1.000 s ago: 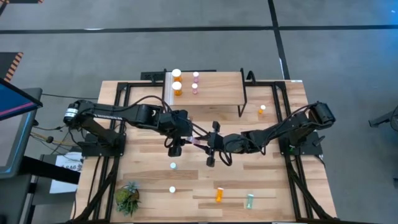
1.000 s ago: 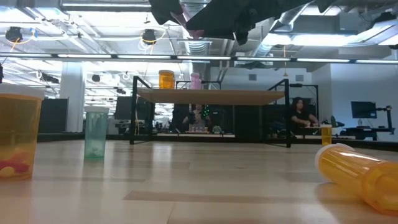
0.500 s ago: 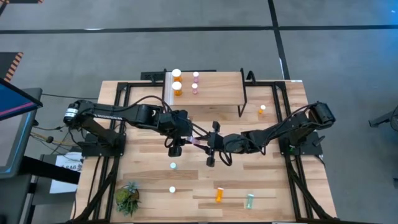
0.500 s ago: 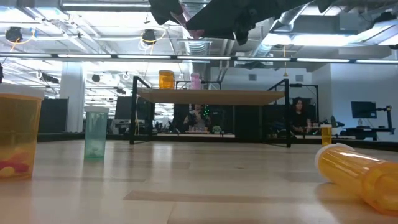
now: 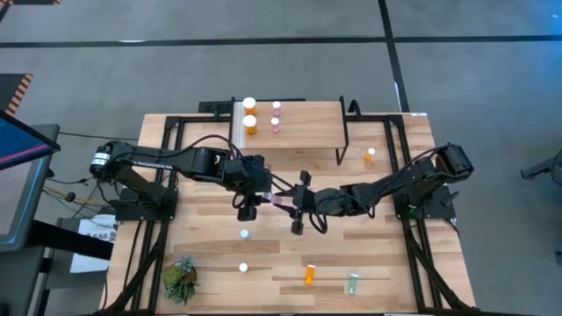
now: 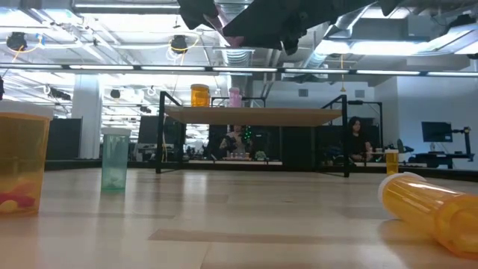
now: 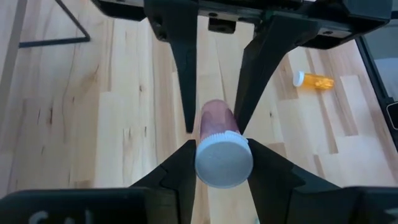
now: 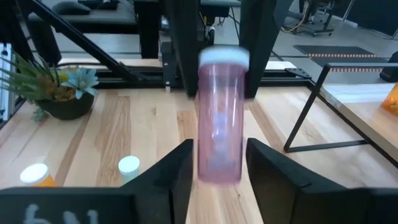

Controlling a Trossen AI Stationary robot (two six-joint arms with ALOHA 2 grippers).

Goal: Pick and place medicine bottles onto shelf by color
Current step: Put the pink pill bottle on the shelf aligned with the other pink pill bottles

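Mid-table, above the wood, a handover between two arms. At left, the left gripper (image 5: 248,209) has its fingers closed on the capped end of a pink medicine bottle (image 7: 219,146); its wrist view shows the white cap pinched between the two dark fingers (image 7: 180,168). Facing it from the right, the right gripper (image 5: 297,204) has its fingers set slightly apart along the same bottle's body, seemingly no longer squeezing it, so the grip appears to rest with the left arm alone.

The shelf (image 5: 307,118) stands at the table's far edge, carrying two orange and two pink bottles already; others wait on the tabletop — upright and lying.

The likely hazard: held only at the cap end, the bottle could tilt or slip as the right arm draws clear, or be knocked loose if those fingers brush it.
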